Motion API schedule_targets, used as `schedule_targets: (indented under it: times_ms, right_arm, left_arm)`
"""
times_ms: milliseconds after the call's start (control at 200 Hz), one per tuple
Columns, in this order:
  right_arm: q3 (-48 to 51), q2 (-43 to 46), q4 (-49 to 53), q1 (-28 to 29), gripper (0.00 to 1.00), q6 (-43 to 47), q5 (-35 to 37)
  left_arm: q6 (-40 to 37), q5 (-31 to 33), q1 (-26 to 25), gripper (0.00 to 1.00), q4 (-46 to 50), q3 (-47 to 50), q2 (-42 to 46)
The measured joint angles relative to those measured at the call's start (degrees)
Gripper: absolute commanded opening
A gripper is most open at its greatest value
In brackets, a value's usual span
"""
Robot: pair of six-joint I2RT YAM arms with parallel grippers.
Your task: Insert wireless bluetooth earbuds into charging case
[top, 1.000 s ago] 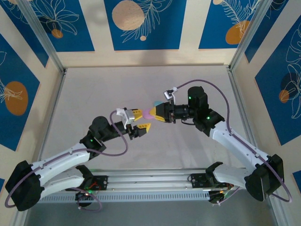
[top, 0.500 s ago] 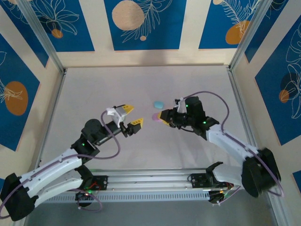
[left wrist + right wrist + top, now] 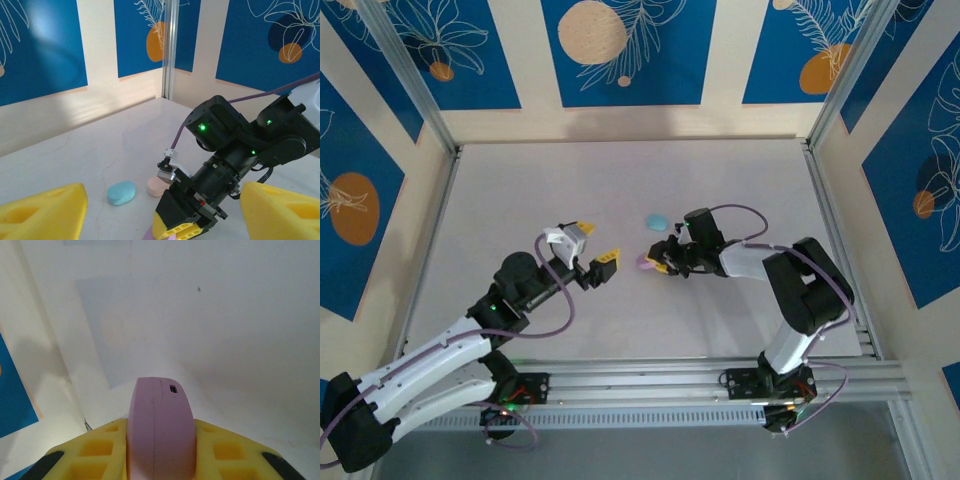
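Right pincer (image 3: pixel 660 263) clamped on the lilac case (image 3: pixel 160 430); left pincer (image 3: pixel 595 243) spread wide, holding nothing.
The yellow fingers (image 3: pixel 227 450) press the lilac case from both sides. It stands on edge between them, lid seam and a small port turned up toward the wrist camera, low over the pale desk (image 3: pixel 520 190); whether it touches the desk cannot be told. Left of the lilac case and apart from it, the left pincer points toward it. Just beyond the lilac case, toward the far wall, a blue case (image 3: pixel 657 221) lies flat, and a peach case (image 3: pixel 157 186) lies just beside it.
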State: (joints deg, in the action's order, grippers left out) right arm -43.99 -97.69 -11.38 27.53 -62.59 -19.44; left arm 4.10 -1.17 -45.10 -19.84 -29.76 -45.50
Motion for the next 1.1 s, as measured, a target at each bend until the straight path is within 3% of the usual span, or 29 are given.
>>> schedule_targets:
  times_ms: [210, 340, 475, 650, 720, 800, 910, 990, 1101]
  right_arm:
    - [-2.0, -3.7, 0.7, 0.1, 0.23, 1.0, 0.0]
    - [-3.0, -3.7, 3.3, 0.3, 0.41, 2.8, 0.7]
    - [-2.7, -1.8, 8.8, 0.5, 0.51, 4.9, 3.5]
    - [-2.1, 4.7, 17.4, 0.5, 0.55, 7.7, 8.4]
    - [-2.1, 9.4, 21.5, 0.5, 0.56, 9.5, 12.0]
    - [-2.4, 16.2, 26.8, 0.5, 0.57, 12.1, 18.1]
    - [-3.4, 26.5, 32.0, 0.2, 0.67, 18.1, 29.5]
    - [-2.9, 32.9, 31.4, -0.7, 0.78, 24.1, 38.2]
    - [2.5, 37.6, 23.6, -6.3, 0.79, 35.1, 44.2]
  left_arm:
    - [0.0, 0.7, 0.0, 0.82, 1.6, -0.2, 0.0]
    - [0.0, 1.6, 0.0, 0.83, 2.4, -0.3, 0.0]
    - [0.0, 2.4, 0.0, 0.83, 3.4, -0.9, 0.0]
    - [0.1, 3.5, 0.0, 0.84, 4.3, -1.4, -0.3]
    - [0.2, 4.5, 0.0, 0.87, 5.2, -1.9, -0.8]
    - [0.3, 7.1, 0.0, 1.00, 6.6, -2.5, -1.4]
    - [0.0, 13.3, 0.3, 1.00, 7.9, -2.8, -2.5]
    - [-0.2, 18.6, 1.9, 1.00, 8.2, -2.8, -4.6]
    - [0.0, 23.1, 7.6, 1.00, 7.8, -2.4, -8.3]
